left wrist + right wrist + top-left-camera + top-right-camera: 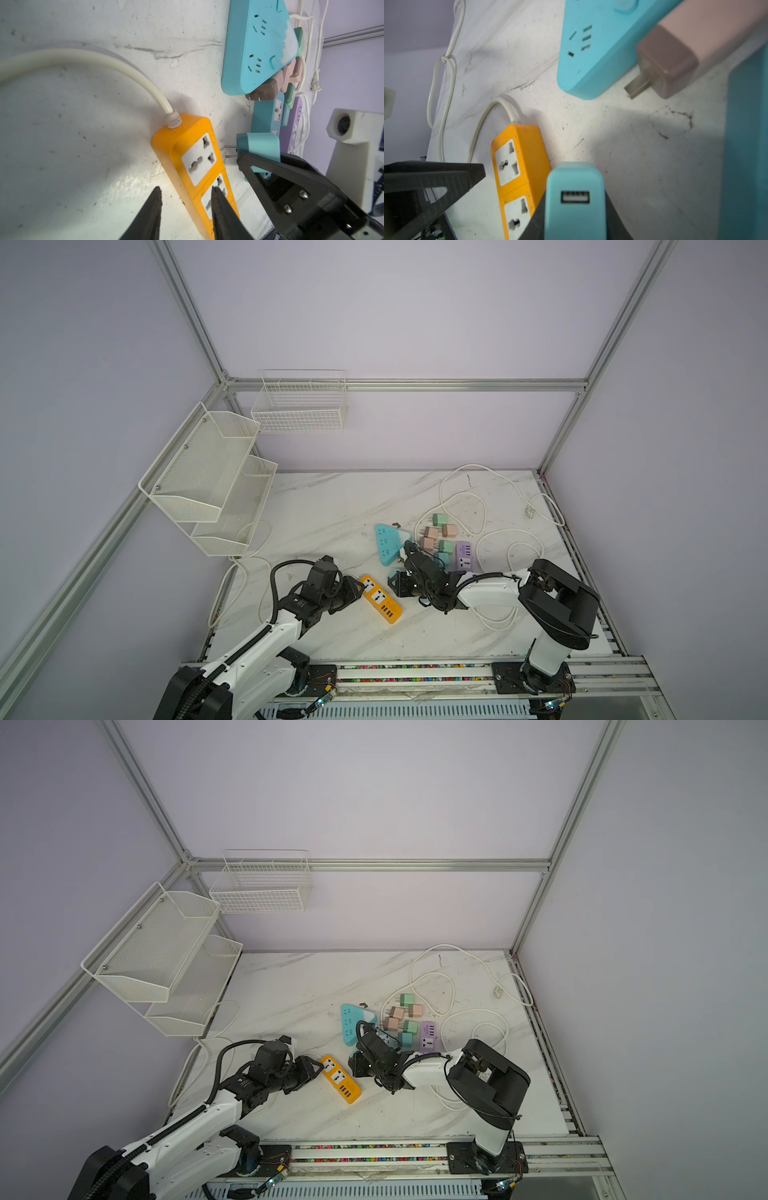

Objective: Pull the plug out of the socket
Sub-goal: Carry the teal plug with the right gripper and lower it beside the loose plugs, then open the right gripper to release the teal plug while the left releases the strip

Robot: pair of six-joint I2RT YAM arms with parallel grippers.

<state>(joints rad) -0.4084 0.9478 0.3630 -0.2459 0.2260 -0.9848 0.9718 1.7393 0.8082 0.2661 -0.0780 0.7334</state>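
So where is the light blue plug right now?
In the left wrist view, the light blue plug is held by the right gripper's fingers, prongs bare, close beside the orange power strip.

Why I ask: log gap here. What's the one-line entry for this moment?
left gripper: jaws open at orange power strip | right gripper: shut on blue plug | prongs: clear of strip

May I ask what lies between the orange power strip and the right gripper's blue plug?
Nothing but bare table; the left wrist view shows prongs of the blue plug just short of the orange power strip.
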